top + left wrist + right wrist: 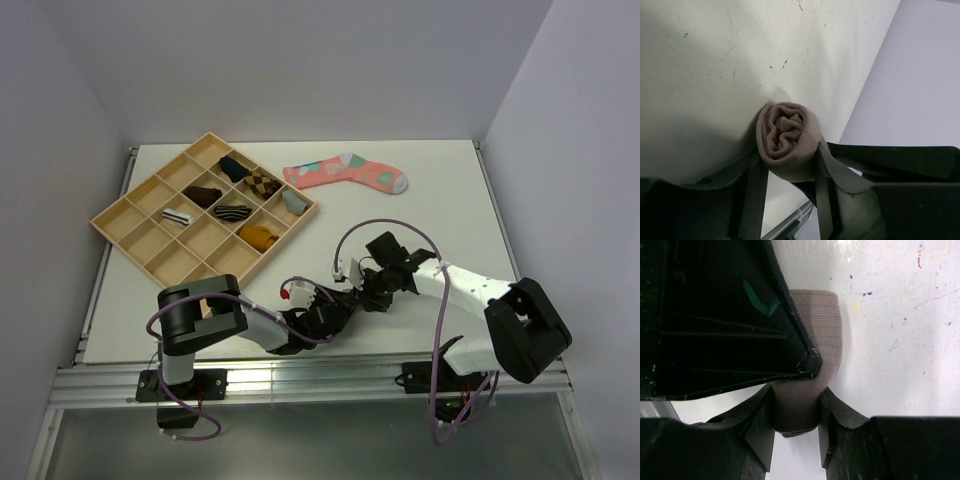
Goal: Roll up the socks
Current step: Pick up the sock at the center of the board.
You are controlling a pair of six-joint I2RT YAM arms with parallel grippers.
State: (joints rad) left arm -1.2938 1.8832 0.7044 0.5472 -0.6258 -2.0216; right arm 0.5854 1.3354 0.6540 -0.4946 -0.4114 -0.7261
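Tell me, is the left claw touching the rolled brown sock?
Touching. The left wrist view shows the left gripper squeezing the brown sock roll between both fingers.

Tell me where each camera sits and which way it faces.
Top external: above, behind the bases, looking down on table, wooden tray, coral-pink sock; both arms show.
Left wrist: on left arm, looking along left claw at rolled taupe sock, end-on.
Right wrist: on right arm, looking down past right claw at its side.
Both wrist views share that sock.

Left arm and right arm meet low, wrists together; both jaws gripping.
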